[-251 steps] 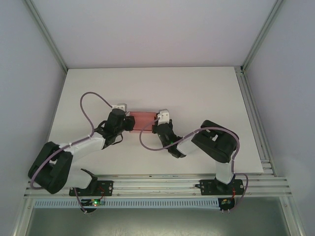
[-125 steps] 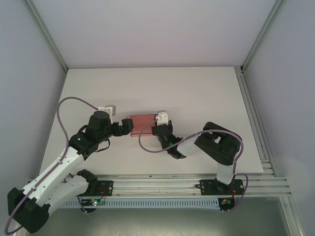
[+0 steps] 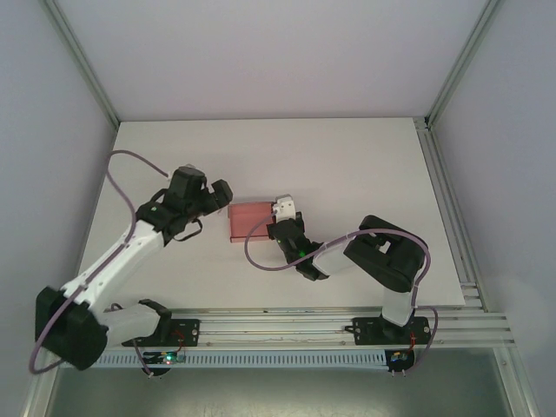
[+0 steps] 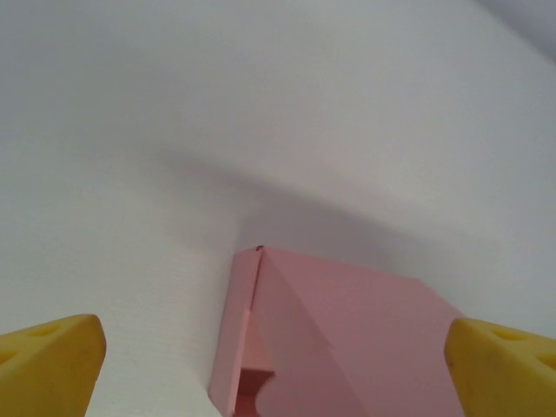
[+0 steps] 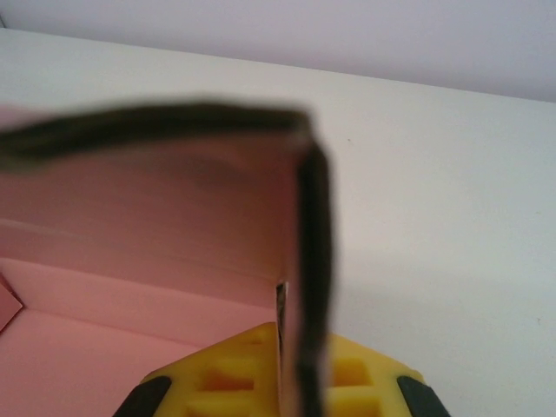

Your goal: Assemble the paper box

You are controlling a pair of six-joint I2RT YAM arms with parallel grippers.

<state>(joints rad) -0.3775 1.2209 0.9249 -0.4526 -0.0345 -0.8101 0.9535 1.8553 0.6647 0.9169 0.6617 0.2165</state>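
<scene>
The paper box point(image 3: 250, 221) is a low pink open-topped box lying mid-table. My right gripper point(image 3: 278, 224) is shut on its right end wall. In the right wrist view the yellow fingers point(image 5: 226, 382) pinch that thin upright wall point(image 5: 304, 261), with the pink inside of the box point(image 5: 130, 269) to the left. My left gripper point(image 3: 223, 198) hovers open at the box's far-left corner. In the left wrist view its yellow fingertips point(image 4: 48, 365) stand wide apart, and the box corner point(image 4: 347, 339) lies between them, untouched.
The white table point(image 3: 347, 156) stretches bare behind and to the right of the box. Grey enclosure walls and aluminium frame rails point(image 3: 447, 200) bound it. The right arm's elbow point(image 3: 387, 252) rests low to the right of the box.
My left gripper has opened, let go of the box's left end and drawn back to the left, its arm swinging out. The right gripper has kept its hold.
</scene>
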